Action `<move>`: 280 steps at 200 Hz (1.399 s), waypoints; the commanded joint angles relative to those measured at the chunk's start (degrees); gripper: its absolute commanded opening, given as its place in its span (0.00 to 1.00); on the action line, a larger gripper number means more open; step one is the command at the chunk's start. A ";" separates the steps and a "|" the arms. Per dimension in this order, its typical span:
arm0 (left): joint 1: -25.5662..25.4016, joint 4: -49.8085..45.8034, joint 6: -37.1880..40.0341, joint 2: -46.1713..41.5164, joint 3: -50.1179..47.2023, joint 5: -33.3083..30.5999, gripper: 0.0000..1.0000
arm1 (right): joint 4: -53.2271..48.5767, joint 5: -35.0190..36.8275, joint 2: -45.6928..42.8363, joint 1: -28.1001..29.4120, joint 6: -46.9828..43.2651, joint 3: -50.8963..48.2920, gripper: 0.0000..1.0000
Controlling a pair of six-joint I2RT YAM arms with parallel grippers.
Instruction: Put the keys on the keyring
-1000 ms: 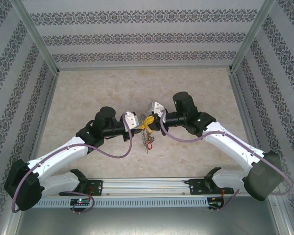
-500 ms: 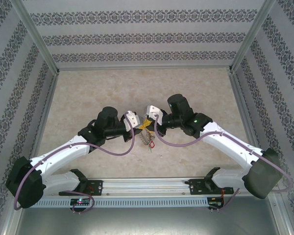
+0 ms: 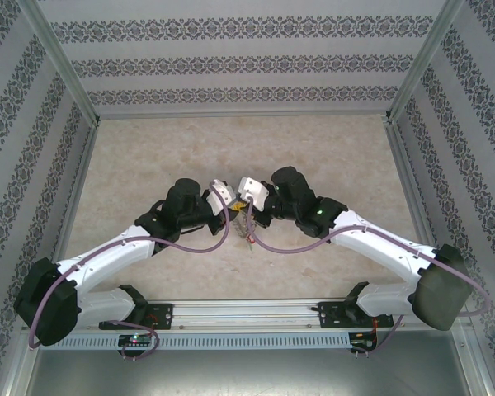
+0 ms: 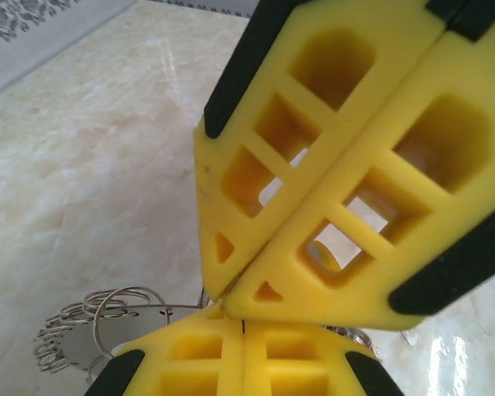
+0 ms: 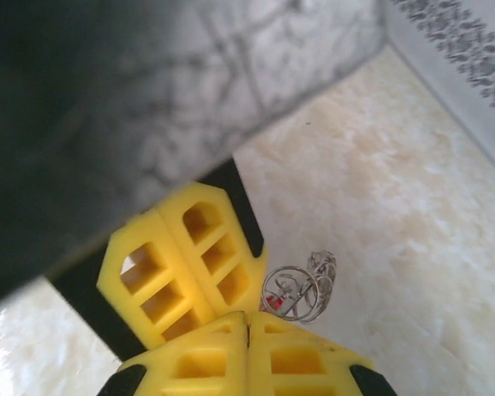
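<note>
At tabletop [image 3: 148, 148] centre, we see left tool [image 4: 243, 330] & right tool [image 5: 247, 326] tip-to-tip, both pinched shut; keyring [image 5: 299, 290] sits just beneath tips, equally near both.

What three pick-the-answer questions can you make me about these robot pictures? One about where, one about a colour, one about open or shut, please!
1. Where do the left gripper and right gripper meet?
A) over the middle of the table
B) at the back wall
C) in the left corner

2. What colour are the fingers?
A) blue
B) yellow
C) white

3. How are the right gripper's fingers?
A) wide open
B) holding a cup
C) shut together

Answers: A, the top view shows them meeting mid-table; B, both wrist views show yellow fingers; C, no gap shows between them.
</note>
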 commanded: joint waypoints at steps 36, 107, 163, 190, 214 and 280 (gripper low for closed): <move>-1.22 11.18 2.40 -4.07 1.68 5.69 0.00 | 1.44 1.44 -1.86 -3.43 6.88 -4.45 0.00; -1.17 11.48 4.11 -1.33 -0.63 4.02 0.00 | 4.67 -11.37 -7.24 -8.77 14.00 -6.55 0.00; -1.17 18.81 0.87 3.07 -3.04 4.15 0.00 | 5.20 -23.85 -7.71 -13.44 18.74 -10.17 0.00; -1.25 24.33 -0.31 6.30 -4.95 4.56 0.00 | 6.96 -22.46 -6.82 -14.01 20.42 -12.89 0.00; -1.17 31.40 -1.11 9.56 -7.31 4.40 0.00 | 8.49 -26.54 -5.83 -15.23 22.44 -14.30 0.00; -1.11 37.15 -2.63 15.90 -7.97 4.28 0.00 | 3.16 -20.41 1.71 -21.28 31.43 -14.81 0.00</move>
